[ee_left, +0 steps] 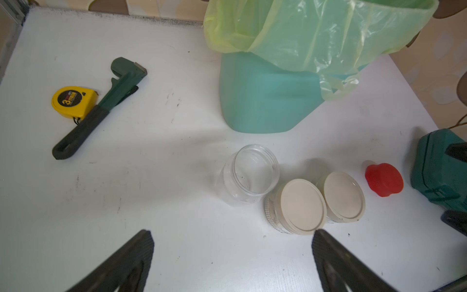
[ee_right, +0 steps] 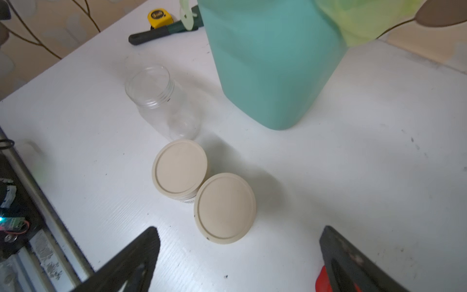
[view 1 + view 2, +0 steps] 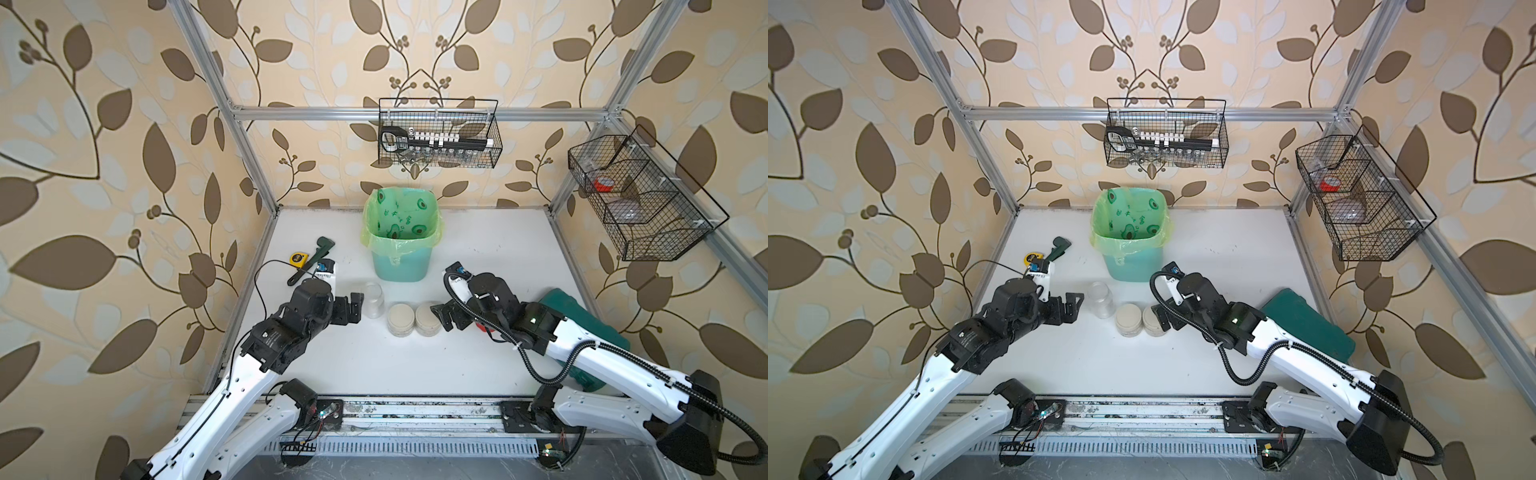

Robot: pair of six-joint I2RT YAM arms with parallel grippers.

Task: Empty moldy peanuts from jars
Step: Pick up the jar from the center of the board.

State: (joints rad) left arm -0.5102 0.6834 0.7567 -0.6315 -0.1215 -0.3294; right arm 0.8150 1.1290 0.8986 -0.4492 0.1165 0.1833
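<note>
Left claw (image 3: 354, 306) is wide open with nothing in it. Its tips hang well above the table, short of the tall jar (image 3: 372, 300), not touching. That arm comes in high from the near left, elbow up, wrist tilted, pointing forward and down at the table (image 3: 478, 249). Right claw (image 3: 441, 316) mirrors it: spread open, empty, tips well above the short jars (image 3: 402, 319) on the side away from the tall jar. Its arm slopes in from the near right with a black hose looped along it.

The tall jar stands upright, mouth open, and looks see-through all the way down. The two short jars sit touching each other with beige lids on, so I can't tell what's inside. All three line up in front of the bin (image 3: 399, 257). The red lid (image 1: 384, 179) lies on the table beyond the short jars, by the green case (image 3: 582, 324).

Writing: the yellow tape (image 1: 73, 101) has a big "3" on its label, the rest is too blurry. The liner (image 3: 401, 216) has avocado prints plus some dark scribbles I can't read. A wrench (image 1: 101, 106) lies against the tape.
</note>
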